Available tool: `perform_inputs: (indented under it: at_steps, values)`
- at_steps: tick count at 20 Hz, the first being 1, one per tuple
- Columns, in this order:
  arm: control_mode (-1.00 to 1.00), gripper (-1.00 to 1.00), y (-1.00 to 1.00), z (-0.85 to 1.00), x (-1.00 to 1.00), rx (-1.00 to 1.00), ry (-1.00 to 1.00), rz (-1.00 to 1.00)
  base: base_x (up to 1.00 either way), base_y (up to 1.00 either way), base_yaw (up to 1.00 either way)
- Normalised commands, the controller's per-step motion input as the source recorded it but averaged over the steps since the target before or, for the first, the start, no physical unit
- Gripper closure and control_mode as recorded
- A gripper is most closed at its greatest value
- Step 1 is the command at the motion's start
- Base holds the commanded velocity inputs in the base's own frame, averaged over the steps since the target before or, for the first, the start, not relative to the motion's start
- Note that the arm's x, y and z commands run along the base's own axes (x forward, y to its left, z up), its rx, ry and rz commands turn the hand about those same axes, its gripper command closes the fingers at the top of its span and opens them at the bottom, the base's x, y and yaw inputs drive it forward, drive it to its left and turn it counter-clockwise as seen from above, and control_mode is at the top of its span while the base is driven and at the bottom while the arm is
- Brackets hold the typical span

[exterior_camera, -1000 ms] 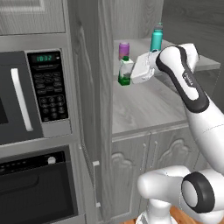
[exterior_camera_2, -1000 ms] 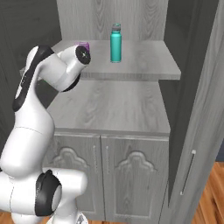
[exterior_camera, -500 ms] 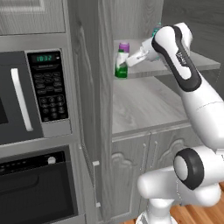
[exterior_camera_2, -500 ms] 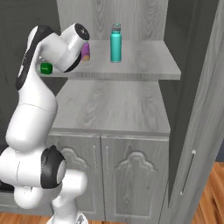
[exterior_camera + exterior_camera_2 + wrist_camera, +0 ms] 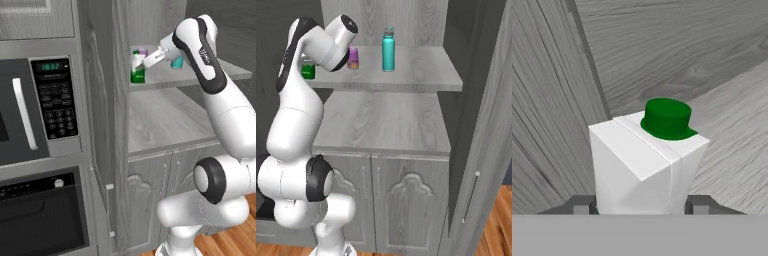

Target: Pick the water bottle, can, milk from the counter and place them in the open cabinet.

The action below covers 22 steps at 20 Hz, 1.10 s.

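Observation:
My gripper [image 5: 641, 206] is shut on the milk [image 5: 647, 165], a white-topped carton with a green cap. The milk [image 5: 137, 74] is upright at the left end of the open cabinet's upper shelf [image 5: 421, 75], close to the side wall. I cannot tell whether it touches the shelf. From the right base it shows as a green patch, the milk [image 5: 308, 71], behind my arm. The purple can [image 5: 353, 58] and the teal water bottle [image 5: 388, 49] stand on the same shelf to its right. My arm hides most of the water bottle [image 5: 177, 62] from the left base only. The counter is out of view.
A lower grey wood-grain shelf [image 5: 386, 120] lies under the upper one, above two arched-panel doors [image 5: 401, 200]. The cabinet's slab door [image 5: 481, 125] stands open on the right. A microwave [image 5: 45, 105] and an oven [image 5: 40, 215] sit left of the cabinet wall.
My arm has risen and carried the milk up and further in, to the left end of the upper shelf. The can, earlier hidden by my hand, now shows.

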Motion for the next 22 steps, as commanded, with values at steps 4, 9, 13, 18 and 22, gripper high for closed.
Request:
perform_inputs:
  at_steps: [4,9,13,18,22]
  values:
    - [-1.0,1.0,0.11,0.24,0.0,0.0,0.0,0.0,0.0,0.0,0.0]
    - [-1.0,1.0,0.03,0.02,0.13,-0.01,-0.05,0.0,0.0,0.0,0.0]
    - [-1.0,1.0,0.0,-0.03,0.31,-0.03,-0.08,0.0,0.0,0.0,0.0]
    - [-1.0,1.0,0.01,-0.02,0.28,-0.05,-0.07,0.0,0.0,0.0,0.0]
    - [-1.0,1.0,0.1,-0.08,0.26,-0.04,0.0,-0.01,0.0,0.0,0.0]
